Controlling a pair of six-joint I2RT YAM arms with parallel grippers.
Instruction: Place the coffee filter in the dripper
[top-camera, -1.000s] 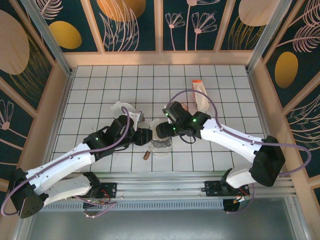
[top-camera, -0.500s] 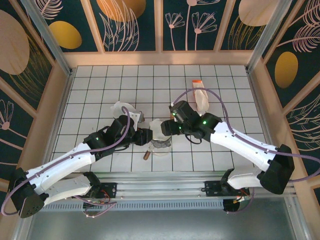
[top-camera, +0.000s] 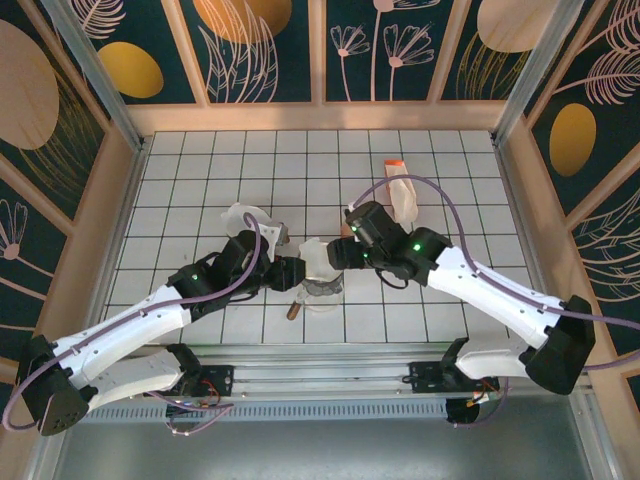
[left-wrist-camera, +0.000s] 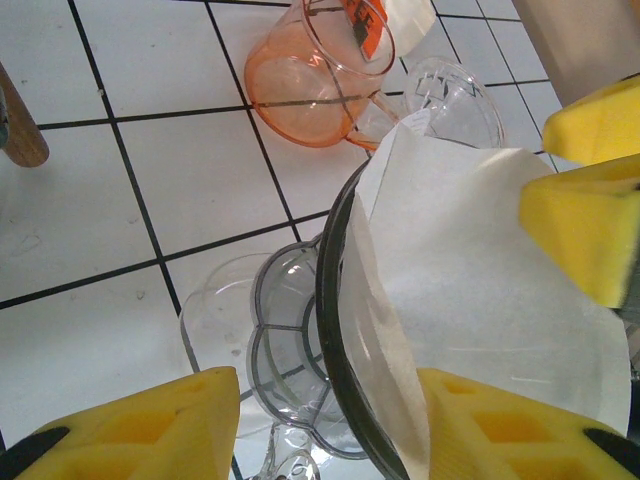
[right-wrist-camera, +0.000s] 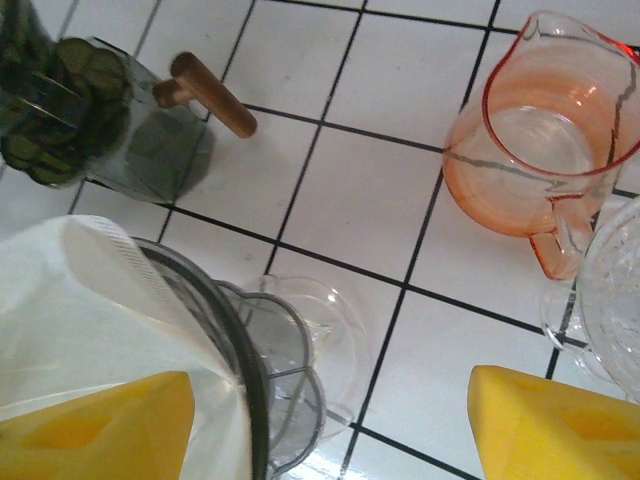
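Note:
The dripper (left-wrist-camera: 290, 340), clear grey with a dark rim, hangs tilted above the tiles, and my left gripper (left-wrist-camera: 320, 425) is part open around its rim, one yellow pad on each side. The white paper coffee filter (left-wrist-camera: 470, 300) lies inside the dripper's cone, its edge standing out past the rim. My right gripper (right-wrist-camera: 325, 425) is open. Its left finger rests on the filter (right-wrist-camera: 90, 300) and its right finger hangs over bare tile, beside the dripper (right-wrist-camera: 290, 370). From above, the left gripper (top-camera: 292, 270) and the right gripper (top-camera: 337, 254) meet at the filter (top-camera: 318, 250) in mid-table.
An orange pitcher (right-wrist-camera: 545, 150) stands on the tiles beside a clear glass piece (right-wrist-camera: 610, 300). A grey glass carafe (right-wrist-camera: 60, 110) with a wooden handle (right-wrist-camera: 210, 95) sits near the dripper. A packet with an orange top (top-camera: 402, 195) lies behind the right arm.
The right arm's elbow has swung out to the right and its gripper has shifted slightly right while staying at the filter. The left arm and the dripper have held still.

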